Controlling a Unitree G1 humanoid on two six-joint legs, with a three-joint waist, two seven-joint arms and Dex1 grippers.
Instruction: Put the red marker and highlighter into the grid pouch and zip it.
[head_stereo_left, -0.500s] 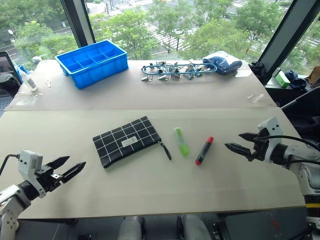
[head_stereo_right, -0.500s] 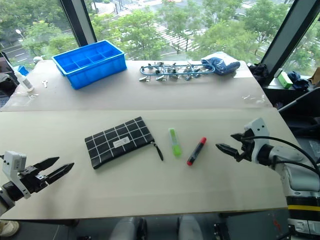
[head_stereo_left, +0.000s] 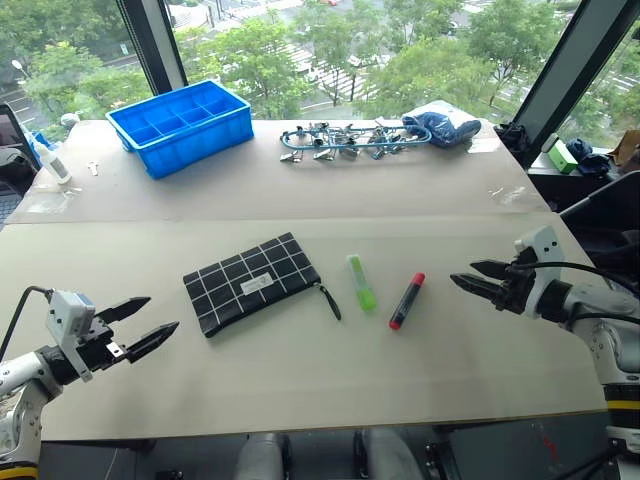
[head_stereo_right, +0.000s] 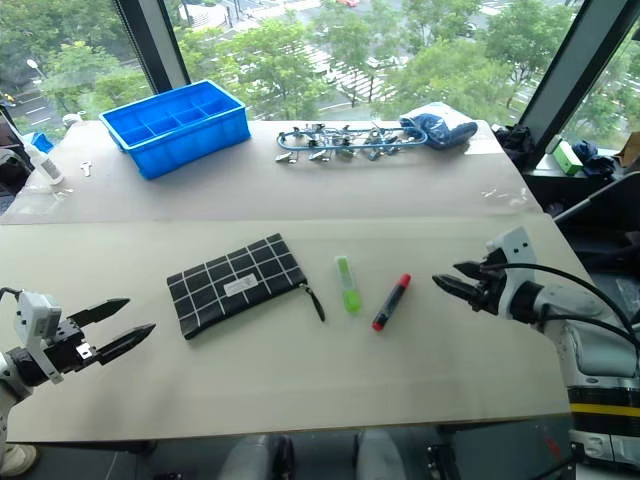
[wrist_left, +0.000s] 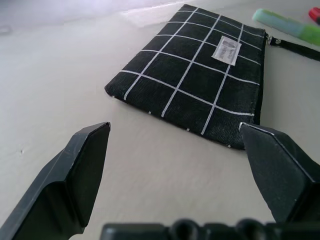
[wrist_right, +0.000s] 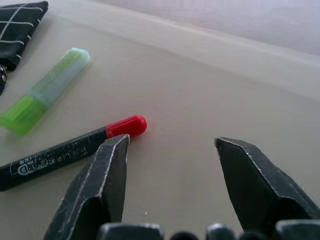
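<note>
Beyond tall windows, green treetops are showing behind a broad beige table (head_stereo_left: 300, 200) in the head camera's view. At the centre of the frame, a flat black fabric grid pouch (head_stereo_left: 252, 282) with thin white lines is lying closed, its strap trailing toward a stubby lime-green highlighter (head_stereo_left: 362, 282) just to its right. Further right, apart from the highlighter, a slim black-barrelled red marker (head_stereo_left: 407, 300) is lying on the tabletop. A bright blue plastic compartment bin (head_stereo_left: 181, 124) is sitting at upper left, and a cluster of metal clips (head_stereo_left: 345, 141) is lying at top centre. At lower left the left gripper (head_stereo_left: 143, 325) is hovering with its black fingers spread wide, empty; at right the right gripper (head_stereo_left: 472, 277) is pointing toward the marker, fingers parted and holding nothing.

From the left wrist, two parted fingers (wrist_left: 75, 175) are framing the pouch, which is filling the upper middle, white label facing up.

From the right wrist, separated fingers (wrist_right: 102, 185) are standing near the marker's red cap at centre left, the highlighter lying at upper left.
</note>
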